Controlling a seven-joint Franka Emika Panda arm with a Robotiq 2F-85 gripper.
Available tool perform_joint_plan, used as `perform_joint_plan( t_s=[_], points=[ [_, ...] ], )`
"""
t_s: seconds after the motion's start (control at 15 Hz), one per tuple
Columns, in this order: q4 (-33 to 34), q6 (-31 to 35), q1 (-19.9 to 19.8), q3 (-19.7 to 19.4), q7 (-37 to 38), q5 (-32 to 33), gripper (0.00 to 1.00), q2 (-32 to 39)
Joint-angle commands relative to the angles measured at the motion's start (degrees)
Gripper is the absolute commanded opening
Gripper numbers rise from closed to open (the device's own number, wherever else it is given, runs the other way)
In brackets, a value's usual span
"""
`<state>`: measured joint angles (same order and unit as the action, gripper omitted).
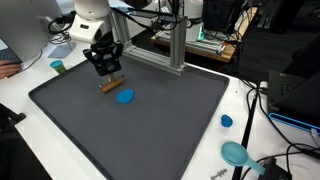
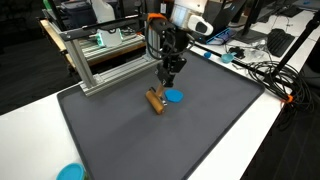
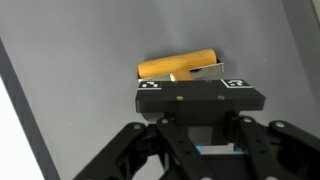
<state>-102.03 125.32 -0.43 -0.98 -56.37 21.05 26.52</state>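
Note:
A short wooden cylinder (image 1: 110, 86) hangs low over the dark grey mat (image 1: 150, 130), tilted, with its handle up at the fingertips. My gripper (image 1: 104, 68) stands directly over it, jaws shut on the cylinder's handle. In an exterior view the gripper (image 2: 169, 78) reaches down to the cylinder (image 2: 155, 100). A flat blue disc (image 1: 124, 97) lies on the mat just beside it, also visible as the blue disc (image 2: 174, 96). In the wrist view the cylinder (image 3: 180, 66) shows just past the black marker-tagged gripper (image 3: 193, 77) body, which hides the fingertips.
An aluminium frame (image 1: 175, 45) stands at the mat's far edge, seen also as the frame (image 2: 100, 55). On the white table lie a small blue cap (image 1: 226, 121), a teal scoop (image 1: 236, 152) and a green cup (image 1: 58, 67). Cables (image 2: 265, 72) run along one side.

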Motion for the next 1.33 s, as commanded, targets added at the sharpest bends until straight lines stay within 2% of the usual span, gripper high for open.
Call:
perform_joint_plan(
  t_s=[0.0, 0.27, 0.47, 0.67, 0.93, 1.0, 1.13, 1.27],
  points=[
    [-0.38, -0.14, -3.27, 2.84, -1.79, -6.8, 0.22, -2.37],
    [-2.73, -4.29, -4.55, 4.31, -0.18, -16.08, 0.22, -11.93],
    [-5.9, -6.3, -3.14, 2.81, 6.73, -16.71, 0.22, -20.14],
    [-13.47, -2.36, -2.91, 2.15, 10.75, -15.9, 0.22, -29.06],
    [-25.86, 4.14, -2.11, 0.85, 8.79, -16.19, 0.22, -38.39],
    [-17.73, -0.5, -1.81, 0.78, 9.71, -15.04, 0.47, -32.24],
    [-22.81, 2.04, -1.44, 0.35, 9.8, -14.91, 0.47, -35.4],
    [-24.56, 2.74, -1.3, 0.26, 9.85, -14.86, 0.47, -36.57]
  ],
)
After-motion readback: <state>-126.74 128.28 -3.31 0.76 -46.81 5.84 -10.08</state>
